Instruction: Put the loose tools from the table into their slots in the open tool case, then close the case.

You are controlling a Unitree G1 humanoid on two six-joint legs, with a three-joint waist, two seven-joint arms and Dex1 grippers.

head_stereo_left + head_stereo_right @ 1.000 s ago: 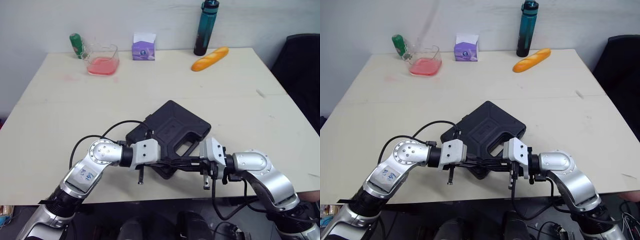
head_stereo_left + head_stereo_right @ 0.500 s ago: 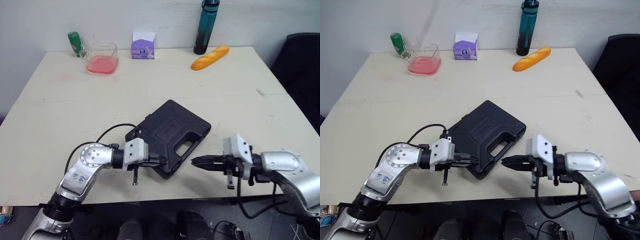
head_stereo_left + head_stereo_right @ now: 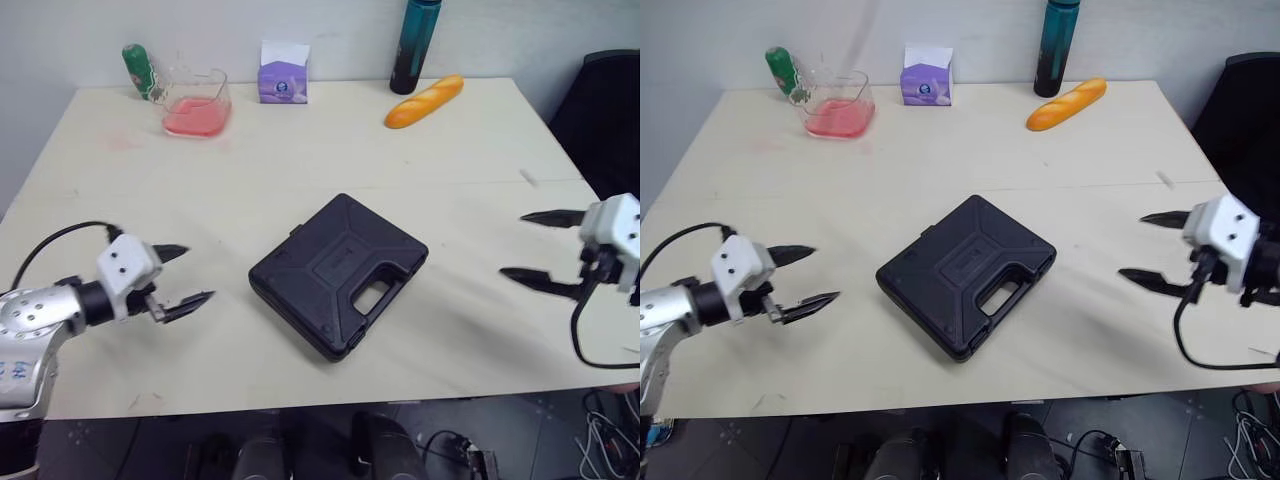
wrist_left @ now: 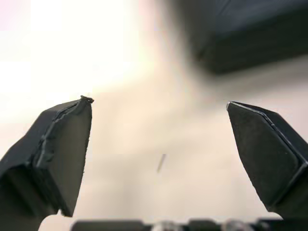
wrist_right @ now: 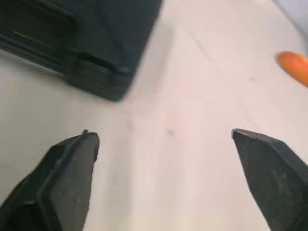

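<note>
Lying shut in the middle of the table (image 3: 300, 160) is the black tool case (image 3: 338, 275), turned at a slant, with its lid down and its handle cut-out facing the near right corner. The left end effector (image 3: 196, 273) hangs over the table's left side, well apart from the case, pointing toward it. Its two black fingers (image 4: 62, 149) are spread wide and hold nothing. The right end effector (image 3: 513, 244) sits by the table's right edge, also well clear of the case and aimed inward. Its fingers (image 5: 65, 178) are likewise parted wide with nothing between them. In the right wrist view a corner of the case lies ahead of that end effector on bare tabletop.

Along the far edge stand a green bottle (image 3: 137, 70) and, just beside it, a clear container of pink liquid (image 3: 196, 102). Further along are a small purple carton (image 3: 283, 73) and a tall teal bottle (image 3: 414, 45), with a bread loaf (image 3: 424, 102) lying near it. A dark chair (image 3: 610, 110) stands past the table's right side.
</note>
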